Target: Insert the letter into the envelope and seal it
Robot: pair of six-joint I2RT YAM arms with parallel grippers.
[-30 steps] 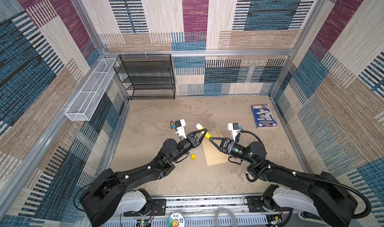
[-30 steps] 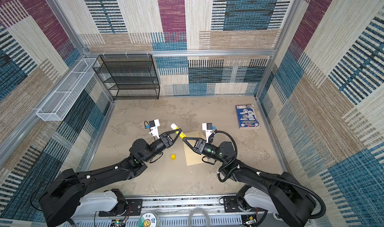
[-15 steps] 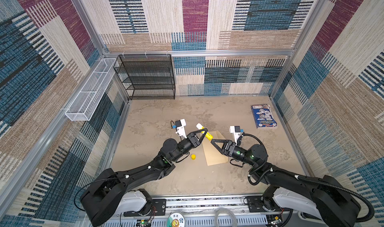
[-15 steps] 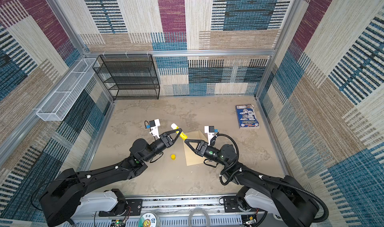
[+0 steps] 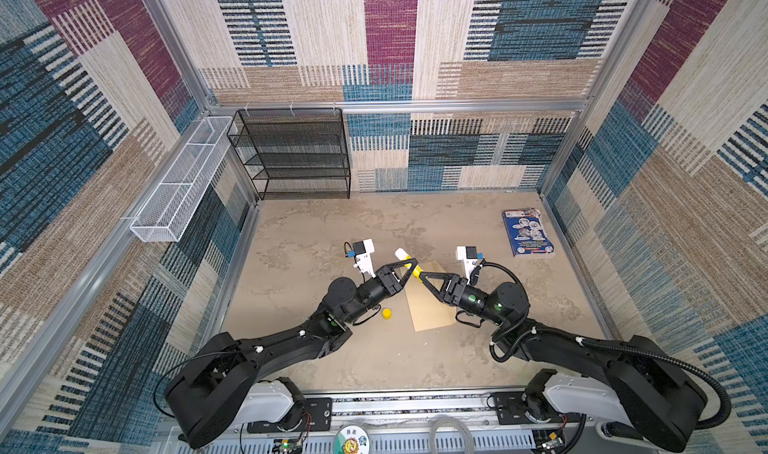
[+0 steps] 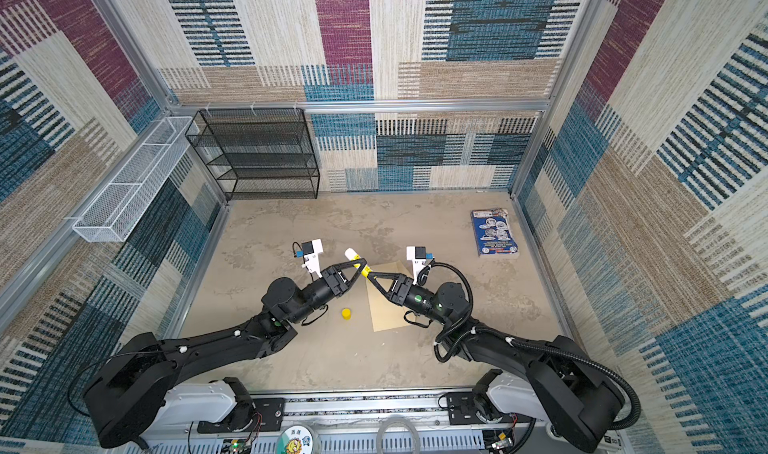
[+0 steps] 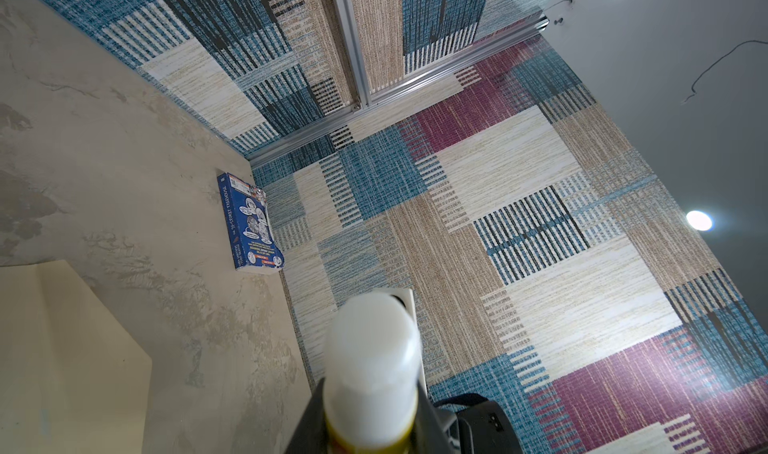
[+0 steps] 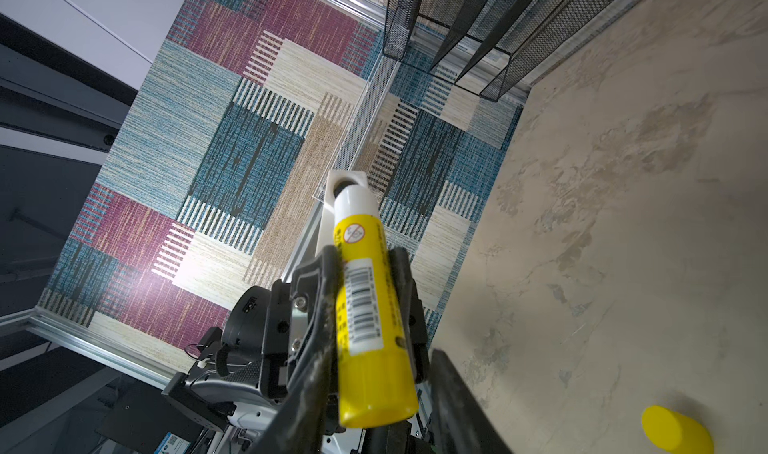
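Now we have the glue stick (image 8: 365, 298) pinched across its yellow body by the left fingers (image 8: 401, 281), lifted off the counter (image 5: 316, 239) above the far end of the envelope (image 5: 430, 310). The right fingers (image 8: 461, 398) flank its yellow base; we cannot tell whether they pinch it or stand just clear of it. The yellow cap (image 5: 387, 313) lies on the counter just beside the envelope, so we judge the step to be readying the glue, either by turning the base or by passing the stick across.

To do it well, we want the left grip firm, the right fingers square on the base, and only a short turn so that little glue stands out.

In both top views the stick's long axis runs on a slant, white end toward the far wall and base toward the right arm. The envelope lies flat, its long axis running near to far with a slight lean, and what looks like its open flap is at the far end. We cannot see the letter and take it to be inside.
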